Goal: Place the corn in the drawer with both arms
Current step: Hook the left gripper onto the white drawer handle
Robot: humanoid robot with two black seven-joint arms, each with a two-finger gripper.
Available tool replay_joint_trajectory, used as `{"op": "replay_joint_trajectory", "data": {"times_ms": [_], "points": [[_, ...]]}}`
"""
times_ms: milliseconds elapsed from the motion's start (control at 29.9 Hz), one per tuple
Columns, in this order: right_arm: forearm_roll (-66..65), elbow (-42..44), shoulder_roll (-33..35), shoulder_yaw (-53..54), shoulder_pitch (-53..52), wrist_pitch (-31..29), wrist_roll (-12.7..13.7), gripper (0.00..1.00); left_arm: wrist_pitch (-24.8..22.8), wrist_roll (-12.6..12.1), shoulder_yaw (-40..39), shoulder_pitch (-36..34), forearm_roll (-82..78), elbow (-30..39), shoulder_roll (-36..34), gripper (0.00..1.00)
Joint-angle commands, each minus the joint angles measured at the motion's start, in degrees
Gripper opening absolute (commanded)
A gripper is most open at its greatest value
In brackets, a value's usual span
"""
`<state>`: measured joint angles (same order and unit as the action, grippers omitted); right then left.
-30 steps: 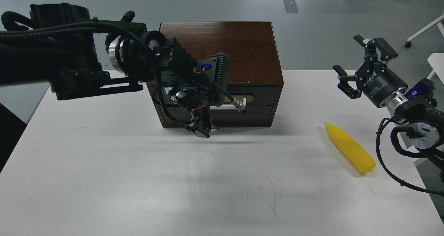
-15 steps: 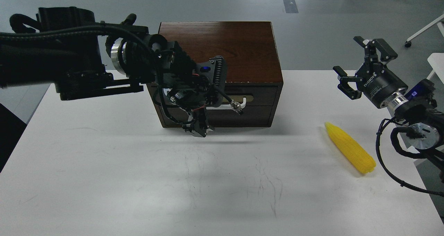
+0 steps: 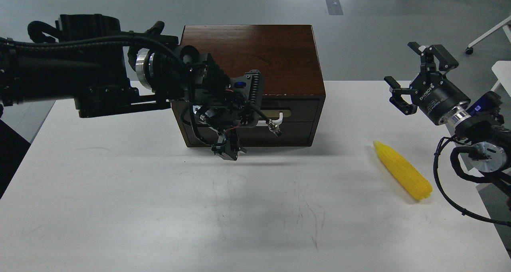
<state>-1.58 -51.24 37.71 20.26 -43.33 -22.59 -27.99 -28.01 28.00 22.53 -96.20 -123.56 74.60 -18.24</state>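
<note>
— Toward the far edge of the white tabletop (image 3: 119,208), what stands there?

— A dark brown wooden cabinet (image 3: 255,52), its front facing the near edge. The drawer (image 3: 299,109) in that front looks closed, with a white bar handle (image 3: 279,118) on a tan plate.

— And the left arm?

— It reaches in from the left edge and ends in front of the cabinet's left half. The left gripper (image 3: 227,150) hovers well above the table in front of the cabinet, dark and bunched; I cannot tell whether its fingers are apart or together, nor whether it touches the handle.

— Where is the corn?

— The corn (image 3: 402,170) lies flat near the right edge of the table, pointed end toward the far edge, blunt end toward the near right corner, well apart from the cabinet.

— The right gripper?

— The right gripper (image 3: 419,78) hovers above the far right corner, beyond the corn, fingers spread wide and holding nothing.
</note>
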Motion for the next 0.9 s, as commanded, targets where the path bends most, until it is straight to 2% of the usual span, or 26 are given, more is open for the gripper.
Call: {"op": "replay_joint_trajectory", "data": {"times_ms": [0,870], "points": [[0.00,0.00,0.09,0.05,0.09,0.00,-0.01,1.00,0.01,0.00,0.32,0.49,-0.54,-0.24,-0.04,0.98],[0.00,0.09,0.17,0.05,0.26,0.00,-0.01,1.00,0.01,0.00,0.58,2.07,-0.72,-2.17,1.80,0.98]]}}
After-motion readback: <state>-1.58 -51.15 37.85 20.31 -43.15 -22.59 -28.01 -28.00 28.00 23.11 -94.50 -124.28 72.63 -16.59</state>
